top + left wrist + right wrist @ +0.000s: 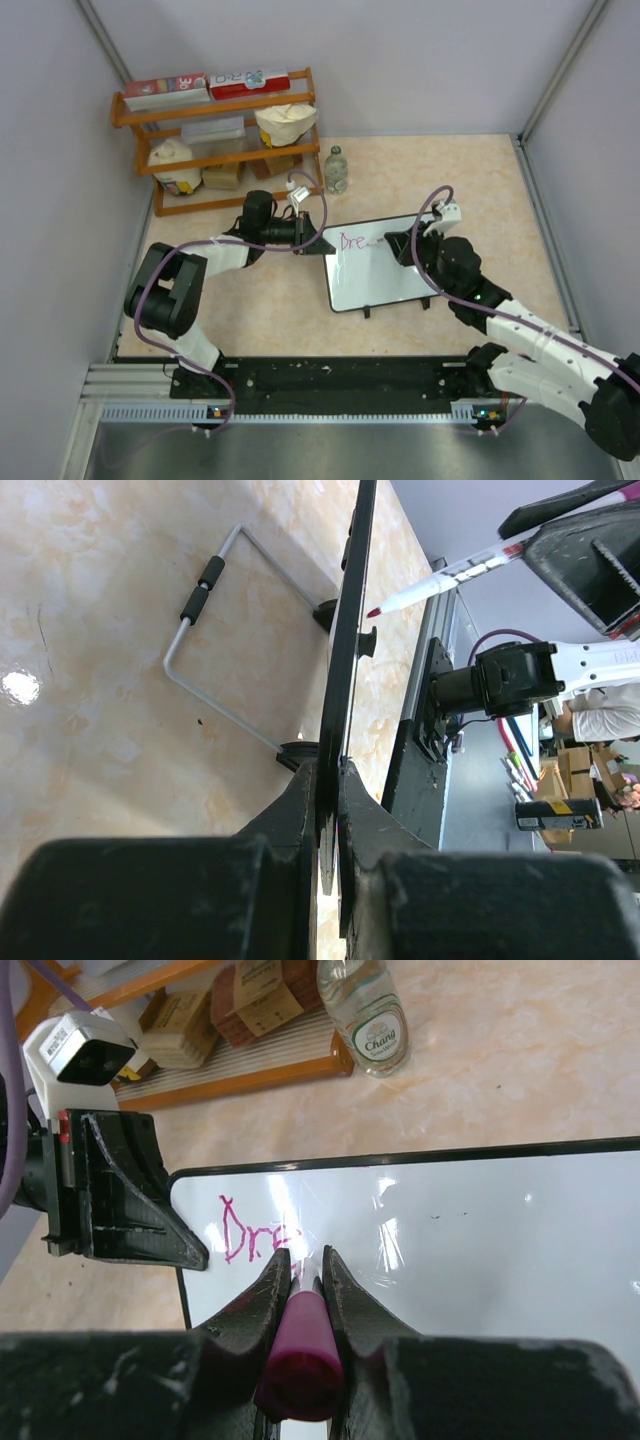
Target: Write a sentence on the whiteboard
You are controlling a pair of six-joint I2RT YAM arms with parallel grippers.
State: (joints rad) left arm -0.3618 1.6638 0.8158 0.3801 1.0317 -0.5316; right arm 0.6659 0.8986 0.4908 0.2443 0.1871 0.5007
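I have the small, glossy white whiteboard [385, 278] with its thin black frame sitting mid-tabletop. Its left short edge is clamped between the closed fingers of my left pincer [330, 780]. From that wrist I see the board edge-on, the frame running straight out of the jaws.

My right pincer [303, 1258] is closed on a white-bodied marker [300, 1365] with a magenta end. The marker tip is just at the board face, right of the pink handwritten letters [252, 1235] reading "Dre" in the upper left corner. I cannot tell whether the tip touches. The white surface to the right of and below the letters is bare.

A bent grey wire leg [200, 590] with black sleeves reaches out from the board's back onto the beige marbled tabletop [460, 170]. A clear bottle [336, 170] with a green label stands near the board's far left corner, just beside the orange wooden shelf rack [140, 115].

I see open tabletop right of the board only in a strip between my right arm and the wall. There is more between the board's near edge and the black base rail [340, 378].
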